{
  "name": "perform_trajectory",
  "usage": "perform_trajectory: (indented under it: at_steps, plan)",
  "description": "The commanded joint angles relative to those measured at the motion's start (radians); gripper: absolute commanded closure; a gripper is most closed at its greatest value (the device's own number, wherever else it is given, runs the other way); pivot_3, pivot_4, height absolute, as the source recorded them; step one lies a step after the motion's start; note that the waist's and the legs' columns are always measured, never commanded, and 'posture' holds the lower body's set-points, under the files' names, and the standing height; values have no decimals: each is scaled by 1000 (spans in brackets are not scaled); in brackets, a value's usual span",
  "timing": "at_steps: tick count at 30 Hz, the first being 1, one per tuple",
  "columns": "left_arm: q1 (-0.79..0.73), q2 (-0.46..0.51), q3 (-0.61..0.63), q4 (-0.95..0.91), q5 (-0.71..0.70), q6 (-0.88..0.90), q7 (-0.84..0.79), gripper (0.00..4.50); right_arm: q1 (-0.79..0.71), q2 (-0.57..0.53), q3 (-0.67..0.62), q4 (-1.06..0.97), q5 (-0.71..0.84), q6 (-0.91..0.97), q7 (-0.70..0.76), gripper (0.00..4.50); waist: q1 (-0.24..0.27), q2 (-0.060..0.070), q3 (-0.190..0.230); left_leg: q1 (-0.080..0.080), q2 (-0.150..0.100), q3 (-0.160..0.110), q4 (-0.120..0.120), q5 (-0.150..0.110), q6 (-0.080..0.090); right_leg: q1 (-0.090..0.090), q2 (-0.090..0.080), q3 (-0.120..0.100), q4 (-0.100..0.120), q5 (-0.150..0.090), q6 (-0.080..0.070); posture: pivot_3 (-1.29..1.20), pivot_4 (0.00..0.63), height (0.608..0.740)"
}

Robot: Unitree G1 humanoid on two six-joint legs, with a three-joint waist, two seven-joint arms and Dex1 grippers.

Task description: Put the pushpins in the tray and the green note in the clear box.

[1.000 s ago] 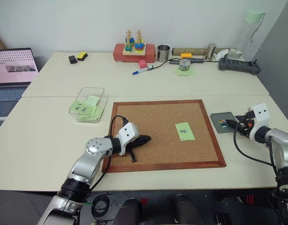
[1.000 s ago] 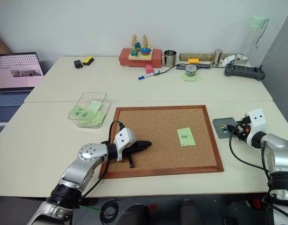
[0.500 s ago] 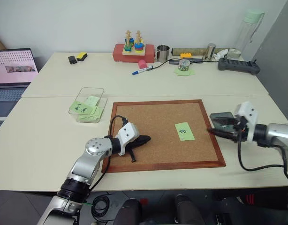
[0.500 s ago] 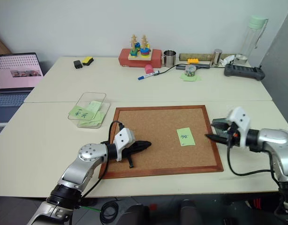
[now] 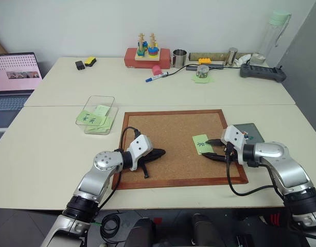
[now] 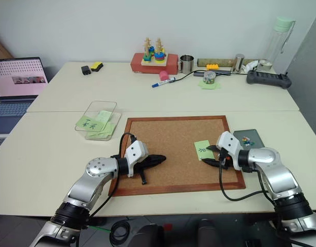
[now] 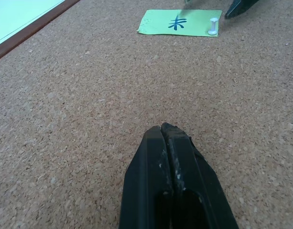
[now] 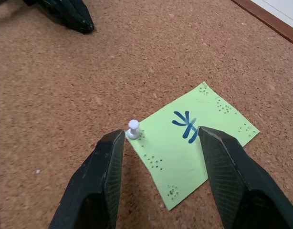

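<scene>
the clear plastic rectangular box [image 5: 100, 114] with low walls sits on the tabletop just off the far left corner of the wood-framed corkboard [image 5: 168, 175], with several green slips already in it. the left gripper [image 5: 159, 153] hovers over the cork near the board's left edge, its black fingers pressed shut on nothing, and it has not moved.

the change is on the right. a second ago the right gripper [image 5: 208, 147] was out over the small dark grey square tray [image 5: 252, 131] beside the board's right edge; it has now swung in across that edge, and its parted fingers bracket the right side of the small light green paper note [image 8: 187, 138], holding nothing yet. coloured pushpins [image 6: 244, 139] already lie in the tray, so this looks like a return trip.

one small white pushpin [image 8: 133, 127] stands upright at the note's near edge, its stem pointing up off the cork (the note is probably fixed by it). judging from this, the pin has to come out before the note can go to the box.

the note lies flat on the right half of the board, its long axis running roughly from the near edge to the far edge.
</scene>
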Motion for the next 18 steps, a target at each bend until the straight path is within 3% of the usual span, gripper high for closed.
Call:
perform_trajectory:
  at_steps: [1, 5, 6, 8, 18]
  plan:
    - [14, 10, -4, -8, 13, 14, 3, 4500, -25, 16, 6, 16, -12, -39, 9, 1965, 0, 0, 0, 0, 0, 0, 0, 0, 0, 0, 0, 0, 0, 0, 0, 0, 150, 740]
    - [17, 10, -4, -12, 12, 17, 5, 4500, -26, 25, 12, 33, -10, -49, 23, 1965, 0, 0, 0, 0, 0, 0, 0, 0, 0, 0, 0, 0, 0, 0, 0, 0, 150, 740]
    - [18, 10, -4, -12, 13, 17, 6, 4500, -26, 26, 12, 34, -7, -49, 25, 2323, 0, 0, 0, 0, 0, 0, 0, 0, 0, 0, 0, 0, 0, 0, 0, 0, 150, 740]
    - [19, 11, -3, -12, 13, 17, 5, 4500, -25, 29, 16, 31, -5, -48, 28, 2474, 0, 0, 0, 0, 0, 0, 0, 0, 0, 0, 0, 0, 0, 0, 0, 0, 150, 740]
    - [22, 14, -2, -15, 13, 20, 7, 4500, -23, 45, 10, 19, 15, -22, 56, 4459, -1, 0, 0, 0, 0, 0, 0, 0, 0, 0, 0, 0, 0, 0, 0, 0, 150, 740]
